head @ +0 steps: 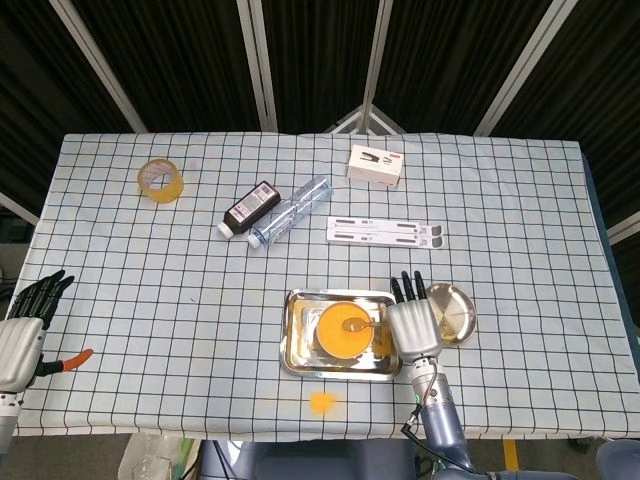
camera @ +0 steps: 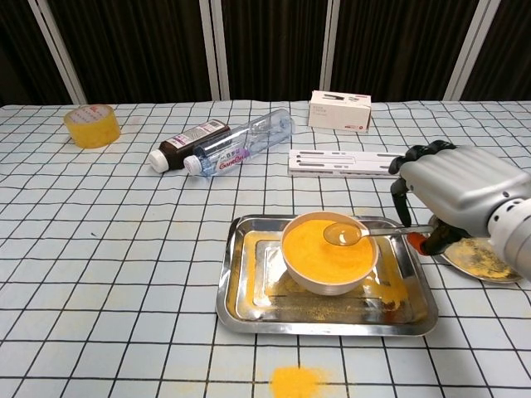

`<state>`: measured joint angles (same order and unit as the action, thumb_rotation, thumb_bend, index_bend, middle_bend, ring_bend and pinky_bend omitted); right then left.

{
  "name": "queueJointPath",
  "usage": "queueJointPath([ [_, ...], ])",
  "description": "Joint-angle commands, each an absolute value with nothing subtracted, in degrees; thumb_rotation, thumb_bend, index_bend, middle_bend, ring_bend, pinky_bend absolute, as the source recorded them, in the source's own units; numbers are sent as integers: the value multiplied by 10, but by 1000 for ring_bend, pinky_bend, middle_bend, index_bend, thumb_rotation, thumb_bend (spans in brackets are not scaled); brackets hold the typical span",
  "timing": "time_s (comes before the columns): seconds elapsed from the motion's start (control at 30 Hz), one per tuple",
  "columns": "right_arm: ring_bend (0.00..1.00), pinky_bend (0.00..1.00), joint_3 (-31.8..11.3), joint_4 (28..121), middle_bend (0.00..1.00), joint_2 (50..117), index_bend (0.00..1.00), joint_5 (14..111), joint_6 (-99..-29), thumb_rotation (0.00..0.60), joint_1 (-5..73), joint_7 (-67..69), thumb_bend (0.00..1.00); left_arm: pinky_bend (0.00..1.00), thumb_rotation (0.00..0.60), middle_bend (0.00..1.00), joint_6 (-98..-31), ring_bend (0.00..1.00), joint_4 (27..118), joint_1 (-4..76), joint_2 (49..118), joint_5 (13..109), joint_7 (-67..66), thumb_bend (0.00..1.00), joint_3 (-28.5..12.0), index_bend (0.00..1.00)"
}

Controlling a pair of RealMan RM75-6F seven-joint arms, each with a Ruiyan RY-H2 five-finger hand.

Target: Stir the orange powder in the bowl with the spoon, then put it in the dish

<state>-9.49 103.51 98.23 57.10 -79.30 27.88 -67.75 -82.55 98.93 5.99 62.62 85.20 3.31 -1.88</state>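
The bowl (camera: 328, 264) sits in the tray (camera: 241, 303), the dish (camera: 481, 262) right of it. The spoon (camera: 365, 234) lies over the bowl. Behind stand bottles (camera: 236, 143), boxes (camera: 340, 110), and tape (camera: 92, 125) far left.

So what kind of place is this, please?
Probably a robot test bench, not a kitchen: a table with a checked cloth, dark curtains behind, and unrelated props like a tape roll and a bottle.
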Motion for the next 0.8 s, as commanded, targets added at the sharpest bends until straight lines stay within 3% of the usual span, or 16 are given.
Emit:
queueJointPath([
  [0.03,0,0,-90,1037,154,980,535,573,-796,600,279,-677,459,0,600,0,-825,0,990,60,626,851,33,4,-19,0],
  [0.3,0,0,-80,1031,154,984,499,572,-800,600,281,-671,459,0,600,0,-824,0,990,60,625,850,33,4,-19,0],
  [0.6,0,0,-77,1030,152,984,320,568,-806,600,282,-667,460,0,600,0,-822,0,991,61,624,849,35,4,-19,0],
  [0.8,0,0,-68,1046,152,977,313,567,-812,600,281,-669,459,0,600,0,-821,0,992,62,624,848,35,4,-19,0],
])
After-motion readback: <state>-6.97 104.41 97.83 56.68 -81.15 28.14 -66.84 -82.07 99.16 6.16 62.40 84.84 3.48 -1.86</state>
